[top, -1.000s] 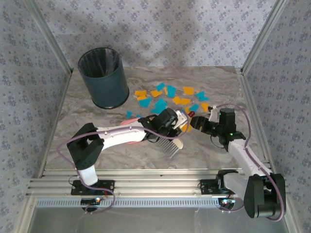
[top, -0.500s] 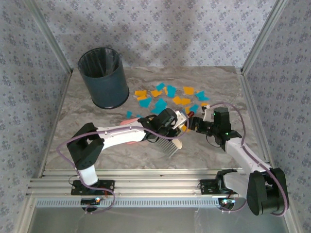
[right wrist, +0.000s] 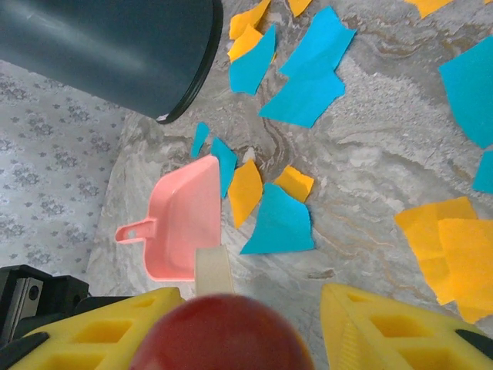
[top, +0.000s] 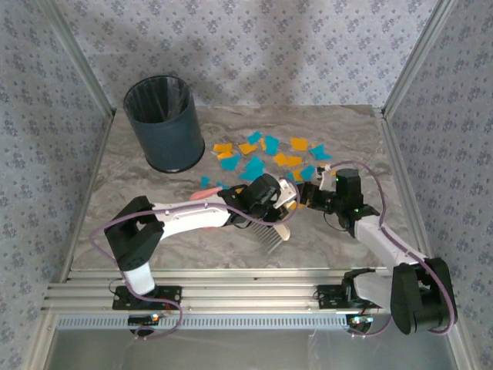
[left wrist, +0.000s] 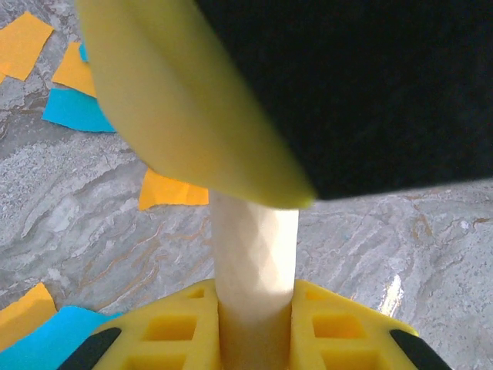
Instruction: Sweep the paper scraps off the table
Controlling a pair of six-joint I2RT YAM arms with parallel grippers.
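Note:
Orange and teal paper scraps [top: 269,158] lie scattered across the middle back of the table [top: 131,185]. My left gripper [top: 269,199] is shut on the handle [left wrist: 254,247] of a cream brush [top: 269,233], whose bristles point toward the near edge. My right gripper [top: 307,194] sits just right of it, at the handle's end. Its jaws stand apart around the red knob [right wrist: 223,335] on that end, with a gap on the right side. More paper scraps [right wrist: 308,73] lie beyond the right gripper [right wrist: 248,299]. A pink dustpan [right wrist: 185,220] rests flat, partly hidden under the left arm in the top view.
A dark blue bin [top: 163,123] lined with a bag stands at the back left, also seen in the right wrist view as the bin [right wrist: 115,46]. Aluminium rails [top: 231,297] edge the near side. Patterned walls close in the sides and back.
My right gripper has moved left up to the end of the brush handle, and its jaws have narrowed around the red knob. The left arm and brush have barely shifted.

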